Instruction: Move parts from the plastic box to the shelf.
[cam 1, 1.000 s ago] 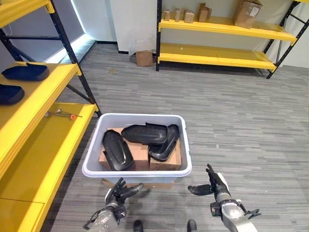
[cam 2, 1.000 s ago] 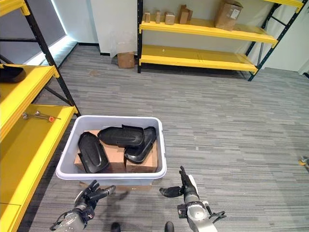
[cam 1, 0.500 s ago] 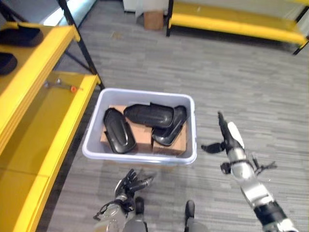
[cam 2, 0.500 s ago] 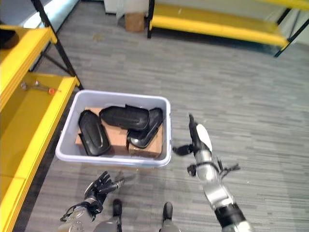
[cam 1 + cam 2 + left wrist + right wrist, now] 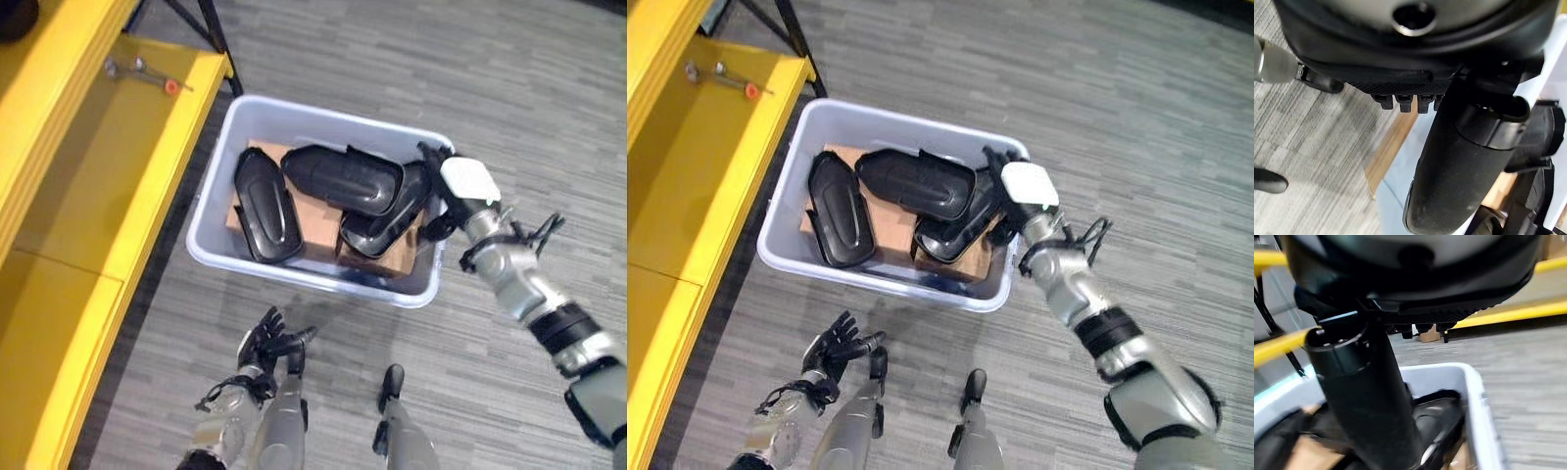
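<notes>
A pale grey plastic box [image 5: 294, 277] stands on the floor with black moulded parts inside on cardboard. One part [image 5: 260, 204] lies at the left, a long one [image 5: 343, 178] across the middle, and a third [image 5: 387, 220] at the right end. My right hand [image 5: 453, 188], white cover on its back, hovers open over the box's right rim, its fingers reaching toward the right-hand part [image 5: 1440, 416]. I cannot tell whether they touch it. My left hand [image 5: 271, 343] hangs low in front of the box, open with fingers spread and holding nothing.
The yellow shelf [image 5: 108, 176] runs along the left, close to the box. A wrench with an orange-tipped tool [image 5: 137, 70] lies on its far part. Grey plank floor surrounds the box on the right and front.
The camera has tilted down toward the box. My right hand rose from beside the box and moved in over its right rim. The left hand stays low and open.
</notes>
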